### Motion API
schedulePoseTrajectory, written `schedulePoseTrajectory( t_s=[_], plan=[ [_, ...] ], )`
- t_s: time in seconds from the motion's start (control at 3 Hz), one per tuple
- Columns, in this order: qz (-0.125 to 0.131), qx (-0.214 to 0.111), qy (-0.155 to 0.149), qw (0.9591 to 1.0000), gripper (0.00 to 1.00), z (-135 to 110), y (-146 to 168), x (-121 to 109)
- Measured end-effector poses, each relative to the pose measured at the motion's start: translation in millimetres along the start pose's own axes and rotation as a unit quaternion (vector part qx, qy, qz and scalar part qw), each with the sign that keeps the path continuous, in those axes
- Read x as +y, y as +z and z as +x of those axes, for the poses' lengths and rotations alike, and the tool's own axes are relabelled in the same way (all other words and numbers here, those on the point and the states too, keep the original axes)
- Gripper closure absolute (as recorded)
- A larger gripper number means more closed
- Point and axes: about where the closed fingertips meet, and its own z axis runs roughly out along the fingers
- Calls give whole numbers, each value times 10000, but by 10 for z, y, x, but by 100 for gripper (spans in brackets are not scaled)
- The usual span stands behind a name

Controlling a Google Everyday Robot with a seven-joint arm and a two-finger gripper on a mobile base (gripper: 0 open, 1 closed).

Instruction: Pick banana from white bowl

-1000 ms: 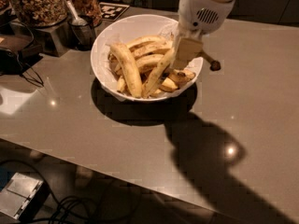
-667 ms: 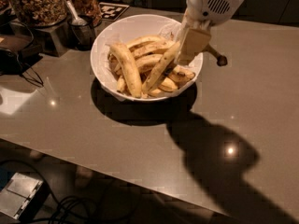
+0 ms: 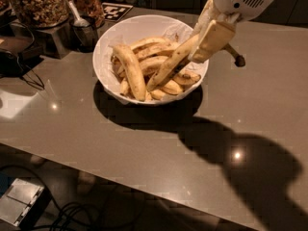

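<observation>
- Risen and drawn to the right since a second ago: gripper, over the right rim of the white bowl, fingers clamped on the banana near its stem end.
- Underneath, grey table bearing the bowl.
- Held aslant, low end down among the other bananas, dark stem jutting past the rim.
- Just beside the bowl, upper left: metal cup.

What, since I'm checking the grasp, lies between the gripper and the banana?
Nothing: in the camera view the gripper is closed directly on the banana, above the right side of the white bowl.
</observation>
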Motion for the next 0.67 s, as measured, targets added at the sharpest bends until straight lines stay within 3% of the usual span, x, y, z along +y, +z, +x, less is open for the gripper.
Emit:
schedulePoseTrajectory(
  t_s=[0.67],
  plan=[
    [-206,-553,449,9972,100,310,-191,430]
  ],
)
